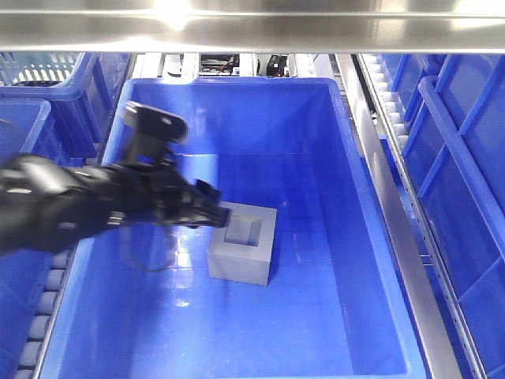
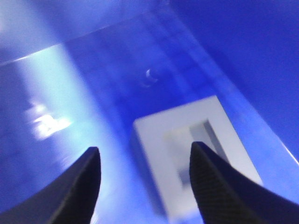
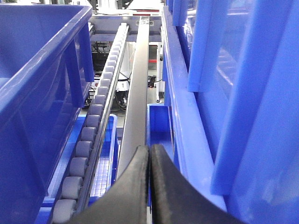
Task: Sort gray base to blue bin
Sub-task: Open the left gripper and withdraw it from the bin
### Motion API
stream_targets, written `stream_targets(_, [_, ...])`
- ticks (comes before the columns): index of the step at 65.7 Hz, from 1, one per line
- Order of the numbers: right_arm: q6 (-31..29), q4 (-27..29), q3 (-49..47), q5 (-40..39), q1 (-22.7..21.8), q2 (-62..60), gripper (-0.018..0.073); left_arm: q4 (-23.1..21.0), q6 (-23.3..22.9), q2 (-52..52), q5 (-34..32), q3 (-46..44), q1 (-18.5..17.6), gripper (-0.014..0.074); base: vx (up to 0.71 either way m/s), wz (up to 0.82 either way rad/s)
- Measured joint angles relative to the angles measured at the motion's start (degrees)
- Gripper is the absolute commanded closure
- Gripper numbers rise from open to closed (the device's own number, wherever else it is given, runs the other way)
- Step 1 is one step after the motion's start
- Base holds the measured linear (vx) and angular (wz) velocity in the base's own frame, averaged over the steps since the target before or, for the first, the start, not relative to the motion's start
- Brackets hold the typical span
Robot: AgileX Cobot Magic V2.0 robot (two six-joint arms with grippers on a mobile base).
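The left arm [image 1: 71,209], sheathed in a black cover, reaches in from the left edge of the front view and slants down over the rim into the blue bin [image 1: 331,158]. Its wrist is bent so that the left gripper [image 1: 207,207] points toward the middle of the bin floor. In the left wrist view the two dark, textured fingers [image 2: 212,186] stand well apart with bare blue floor between them, so the gripper is about half open and holds nothing.

Just ahead of the fingertips sits the gray base [image 1: 244,244], resting on the bin floor with its square recess facing up. In the front view the gripper tips lie at the block's near upper-left corner; whether they touch it cannot be told. In the left wrist view the gray base [image 2: 196,147] lies ahead and toward the right finger, which overlaps its near edge, while the left finger is clear of it. That view is blurred, so finer detail is lost.

Beyond the block the bin floor runs on to the far wall, glossy with reflections of overhead light.

The right gripper [image 3: 149,186] appears only in its own wrist view, its two dark fingers pressed together with nothing between them. It points along a metal rail [image 3: 138,88], with a roller conveyor [image 3: 91,126] to one side and blue crates [image 3: 42,93] flanking both.
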Motion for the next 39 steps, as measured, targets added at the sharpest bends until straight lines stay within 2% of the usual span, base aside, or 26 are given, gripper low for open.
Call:
stream_targets(21, [0.0,0.0,0.0,0.0,0.0,0.0,0.0568,0.2,-0.4,-18.5,-0.6,13.4,0.0,0.0274,0.0,0.0])
stream_targets(39, [0.0,0.0,0.0,0.0,0.0,0.0,0.0568,-0.2,-0.4,-41.6,2.5,23.4,0.0,0.0294,0.0,0.0])
